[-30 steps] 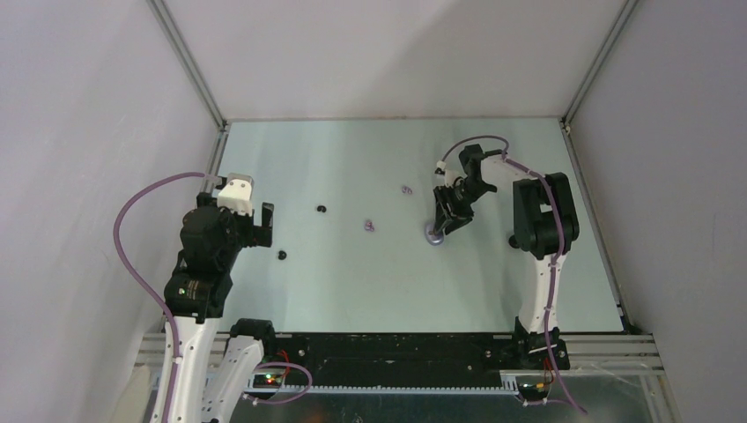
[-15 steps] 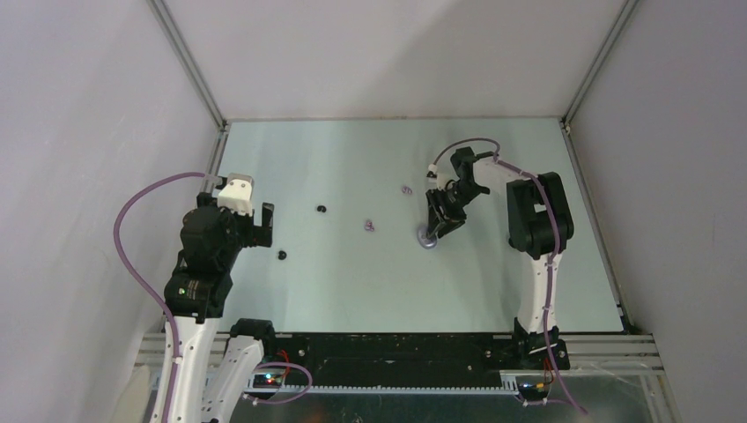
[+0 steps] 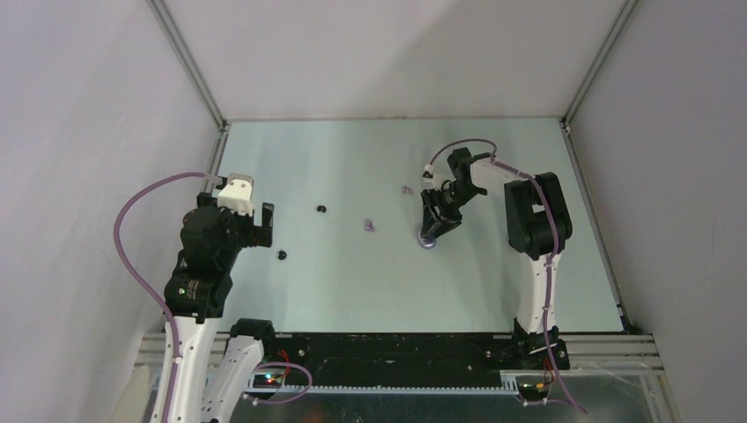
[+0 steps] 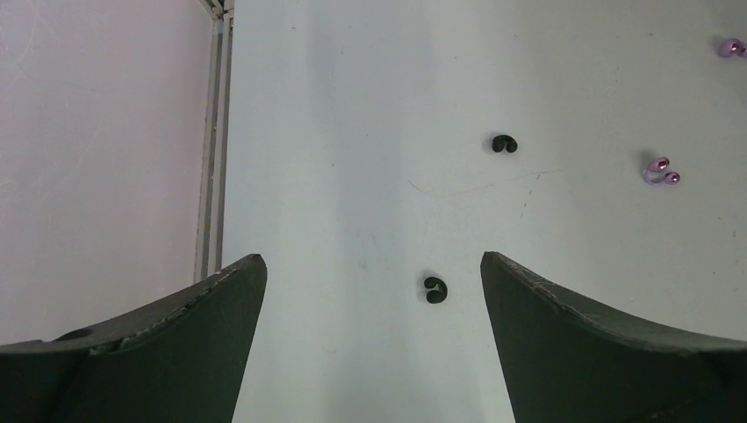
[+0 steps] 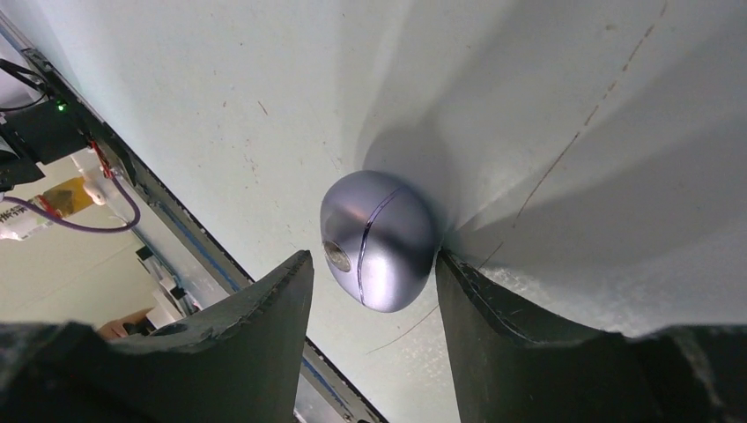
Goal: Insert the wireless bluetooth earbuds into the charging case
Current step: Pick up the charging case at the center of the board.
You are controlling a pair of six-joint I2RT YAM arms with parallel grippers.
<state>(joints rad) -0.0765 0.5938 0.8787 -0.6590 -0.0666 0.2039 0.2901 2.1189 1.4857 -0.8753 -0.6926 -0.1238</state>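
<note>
only the wrist view shows the case [image 5: 379,242] seemingly loose inside the half-open right pincer [image 5: 372,260]; left pincer [image 4: 372,258] wide, black earbud [image 4: 435,289] just ahead.

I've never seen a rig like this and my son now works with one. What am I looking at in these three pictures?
These are two robot arms bolted at the near edge of a pale table. The wide picture comes from a fixed camera above and behind them; the other two come from a camera on each wrist, so the dark wedges at the bottom are that arm's own fingers. On the table lie two tiny black earbuds, two pale purple earbuds and a silvery lilac pebble-shaped charging case, closed. The left gripper hangs open, holding nothing. The right gripper has a finger on either side of the case: one touches it, the other seems just clear, so it looks unclamped.
</note>
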